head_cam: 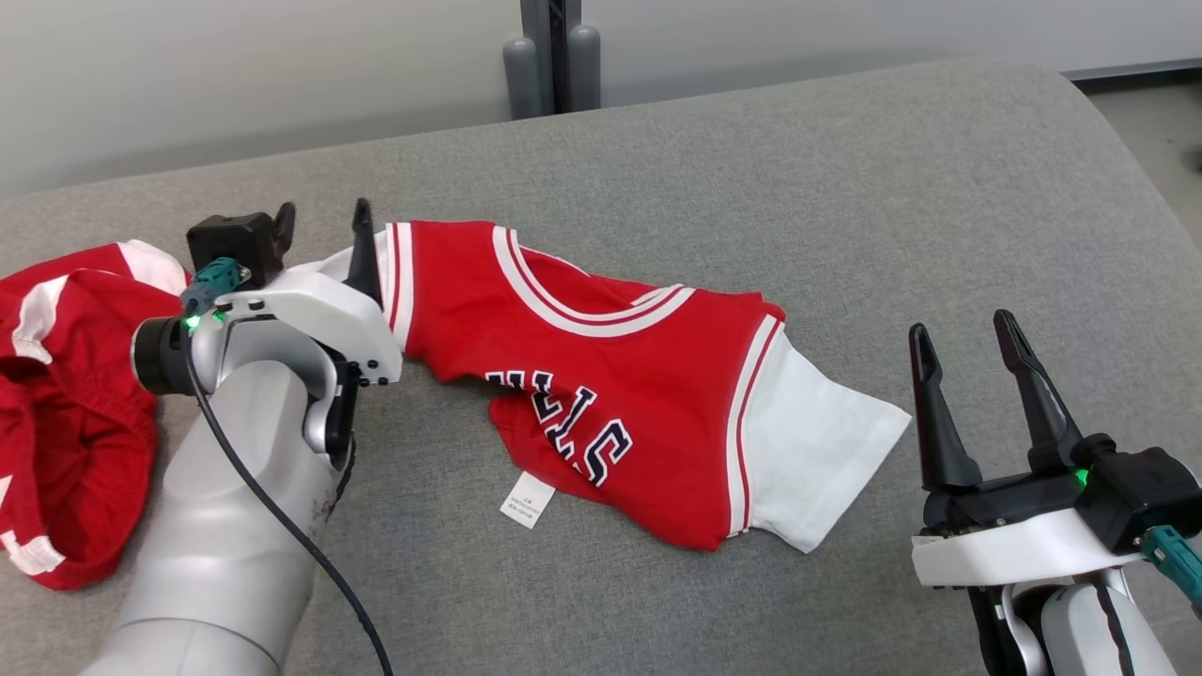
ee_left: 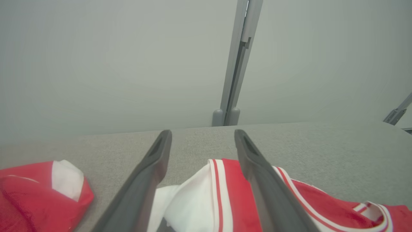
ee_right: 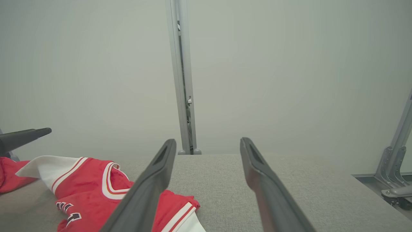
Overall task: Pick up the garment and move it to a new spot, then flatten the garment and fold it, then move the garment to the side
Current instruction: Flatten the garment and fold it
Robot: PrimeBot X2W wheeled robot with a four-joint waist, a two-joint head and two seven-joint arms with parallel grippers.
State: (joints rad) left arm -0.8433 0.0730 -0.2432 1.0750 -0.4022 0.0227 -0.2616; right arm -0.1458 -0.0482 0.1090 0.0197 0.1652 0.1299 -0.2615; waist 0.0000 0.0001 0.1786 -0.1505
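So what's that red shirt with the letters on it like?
The shirt is a red jersey of soft cloth with white sleeves, white striped trim and dark letters. A white label pokes out below. It lies rumpled, not flat, on the grey cushion. The open left hand straddles one sleeve's edge, gripping nothing.

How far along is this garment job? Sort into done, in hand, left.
Looks done: red-and-white fabric jersey lies on the grey fabric surface, ungripped. In hand: open left gripper at its white sleeve; open right gripper hovers apart. Left: it's rumpled, so flattening, folding, moving aside.
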